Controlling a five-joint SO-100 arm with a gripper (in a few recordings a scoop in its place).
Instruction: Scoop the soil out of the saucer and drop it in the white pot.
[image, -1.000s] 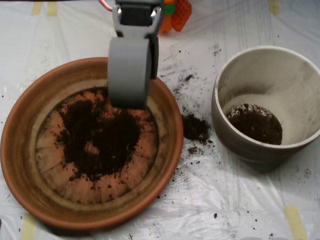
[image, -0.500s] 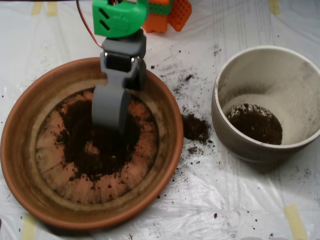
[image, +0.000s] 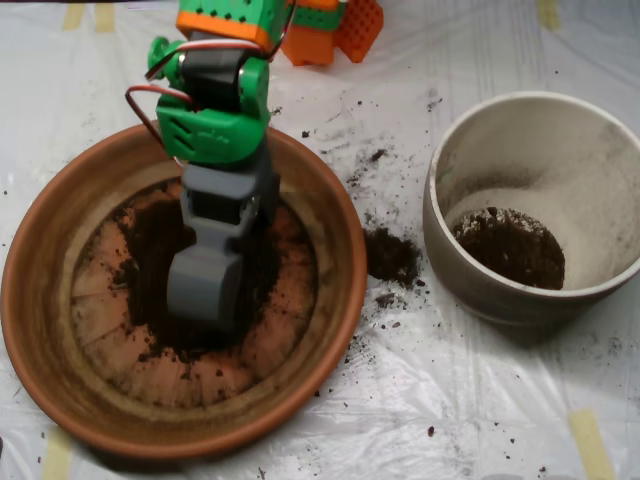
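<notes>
My end effector (image: 207, 290) is down in the saucer (image: 45, 300), tip into the soil (image: 150, 240) near the dish centre. Can't tell from above whether the shells are apart or together; arm body hides the mouth. Soil sits mid-saucer, w/ a spilled clump (image: 391, 256) on the desk (image: 470, 400) btwn saucer and pot (image: 540, 150). Pot already has some soil at its bottom. To do this scoop well, I reckon: press low along the ridged base, close fully round the thickest patch, lift straight, and clear the rim before swinging over to the pot, so less falls on the desk.
</notes>
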